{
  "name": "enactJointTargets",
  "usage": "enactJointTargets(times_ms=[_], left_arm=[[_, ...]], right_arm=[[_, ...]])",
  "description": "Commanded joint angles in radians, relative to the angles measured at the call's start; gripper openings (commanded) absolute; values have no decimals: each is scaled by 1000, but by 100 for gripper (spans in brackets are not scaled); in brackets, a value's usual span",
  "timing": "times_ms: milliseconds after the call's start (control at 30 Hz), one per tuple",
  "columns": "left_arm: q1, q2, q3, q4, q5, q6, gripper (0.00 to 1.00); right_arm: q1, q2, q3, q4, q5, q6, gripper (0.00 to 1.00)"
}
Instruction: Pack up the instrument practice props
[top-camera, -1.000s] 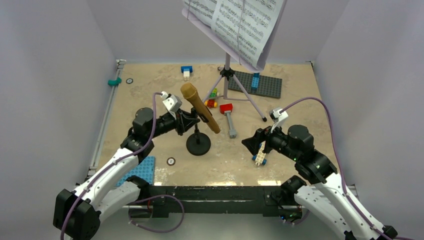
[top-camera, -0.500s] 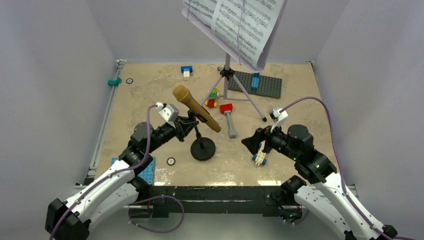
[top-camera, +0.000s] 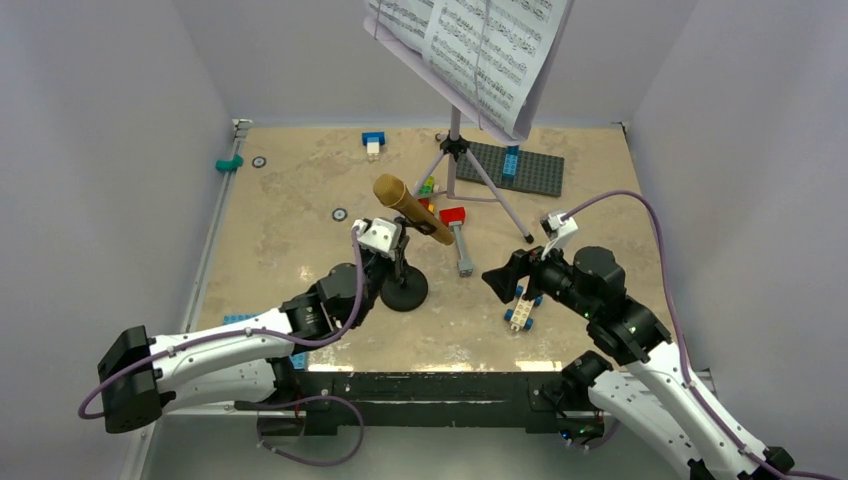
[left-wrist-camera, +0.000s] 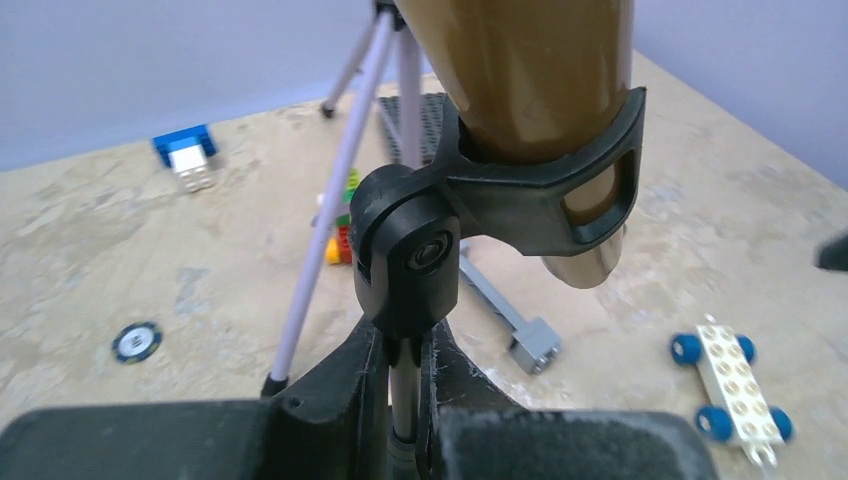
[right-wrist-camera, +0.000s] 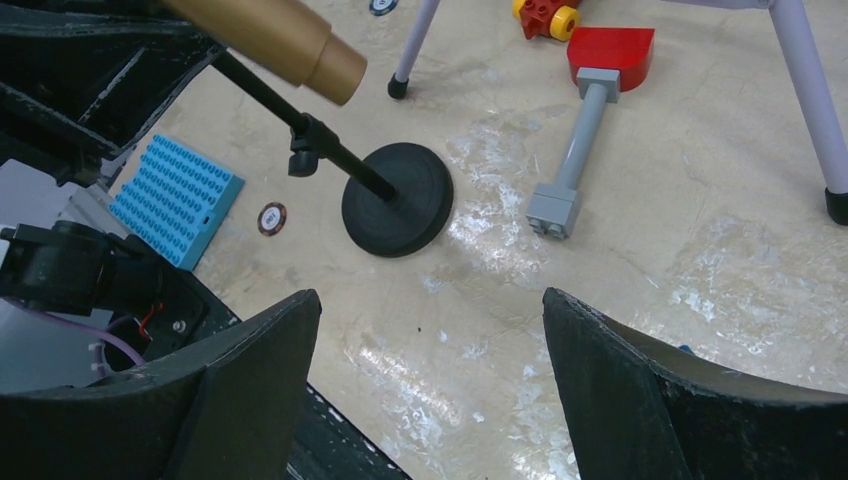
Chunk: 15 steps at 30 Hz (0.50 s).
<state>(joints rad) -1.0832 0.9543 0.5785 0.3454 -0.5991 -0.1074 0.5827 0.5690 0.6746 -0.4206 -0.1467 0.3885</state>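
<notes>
Gold microphone (top-camera: 413, 208) lies tilted in the clip of the black mic stand (top-camera: 404, 291), whose base has barely shifted. The left gripper (top-camera: 390, 263) has swung round to the near side and is clenched on its thin pole. The right gripper (top-camera: 497, 281) hangs released beside a wheeled brick (top-camera: 521, 308). The hammer (top-camera: 456, 232) crowds the stand's right; wider room lies left.
</notes>
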Motion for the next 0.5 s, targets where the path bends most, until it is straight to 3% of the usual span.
enactJointTargets(times_ms=[0, 267, 467], left_arm=[[-33, 46, 88, 222, -303, 6, 0], [-73, 109, 138, 208, -421, -101, 0], [-81, 124, 171, 46, -423, -266, 0]], right_arm=[[3, 1, 10, 56, 25, 25, 86], [3, 23, -4, 83, 19, 51, 86], [3, 44, -23, 117, 3, 66, 86]])
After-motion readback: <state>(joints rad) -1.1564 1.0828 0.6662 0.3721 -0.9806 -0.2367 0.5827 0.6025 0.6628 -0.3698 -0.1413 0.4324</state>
